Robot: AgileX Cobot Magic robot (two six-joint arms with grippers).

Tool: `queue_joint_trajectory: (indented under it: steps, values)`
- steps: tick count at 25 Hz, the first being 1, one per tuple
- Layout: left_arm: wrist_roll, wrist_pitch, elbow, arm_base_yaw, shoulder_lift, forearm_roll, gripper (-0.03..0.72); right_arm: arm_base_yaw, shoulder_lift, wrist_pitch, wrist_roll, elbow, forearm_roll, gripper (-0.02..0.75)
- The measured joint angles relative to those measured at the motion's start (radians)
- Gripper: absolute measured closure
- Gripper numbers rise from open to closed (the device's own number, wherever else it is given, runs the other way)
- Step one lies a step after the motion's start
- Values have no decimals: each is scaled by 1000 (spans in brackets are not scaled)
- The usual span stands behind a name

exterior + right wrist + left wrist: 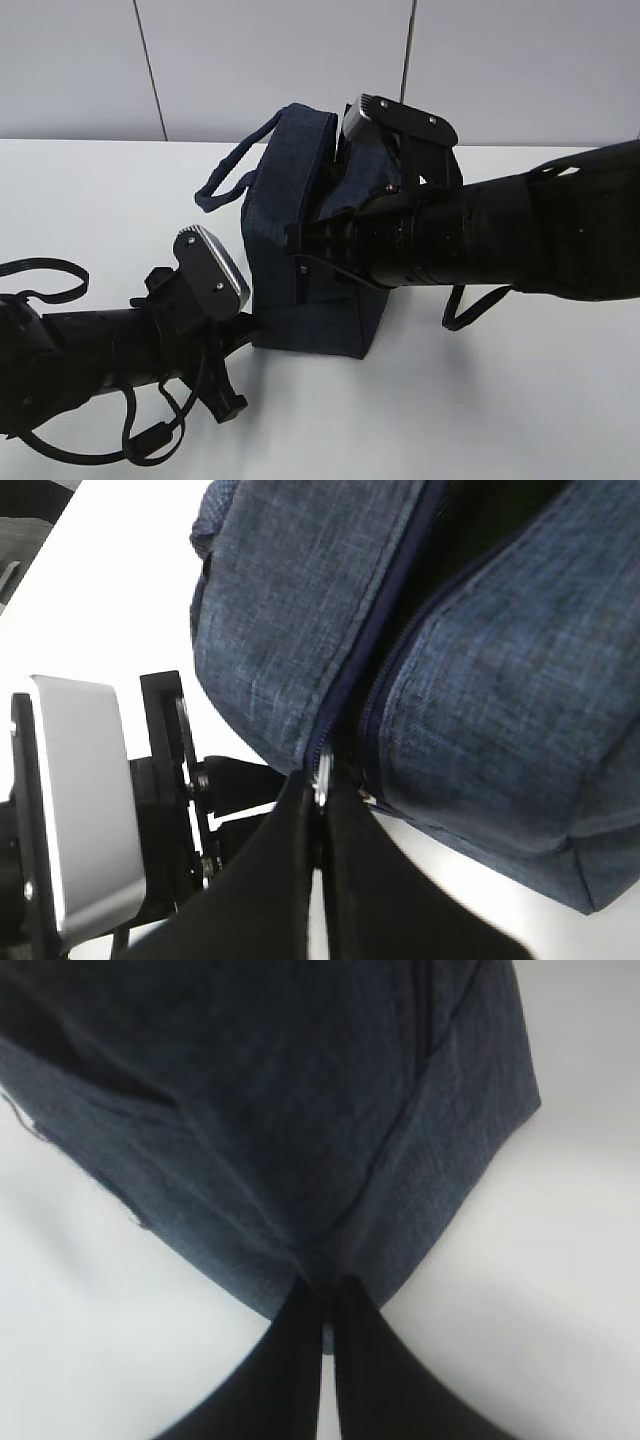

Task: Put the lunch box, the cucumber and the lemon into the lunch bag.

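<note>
On my left, the left gripper (328, 1295) had its fingers pinched shut on the lower corner of the lunch bag (300, 250), upright mid-bench (520, 400), while the right gripper (320, 785) clamped its zipper pull (322, 772).

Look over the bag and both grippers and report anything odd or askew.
Nothing looks damaged or spilled. The lunch bag stands on the table with its zipper partly open. The left gripper pinches a lower corner of the fabric; the right gripper is shut at the zipper's metal slider. No lunch box, cucumber or lemon shows.
</note>
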Motion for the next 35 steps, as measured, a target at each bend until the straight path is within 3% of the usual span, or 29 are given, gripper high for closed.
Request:
queue_joint_trajectory:
  steps: [14, 23, 30, 33, 35]
  values:
    - [-27, -36, 81, -2, -10, 1, 708, 0, -2, 0, -2, -8, 0, 738]
    - [-32, -31, 81, -2, -230, -172, 708, 0, -2, 0, -2, -8, 0, 738]
    - [-44, 322, 48, 17, -414, -230, 651, 0, -2, 0, -2, -8, 0, 738]
    - [-54, 519, -43, 30, -457, -249, 552, 0, -2, 0, -4, -8, 0, 738]
    - [-55, 674, -140, 32, -461, -251, 446, 0, -2, 0, -4, -8, 0, 738]
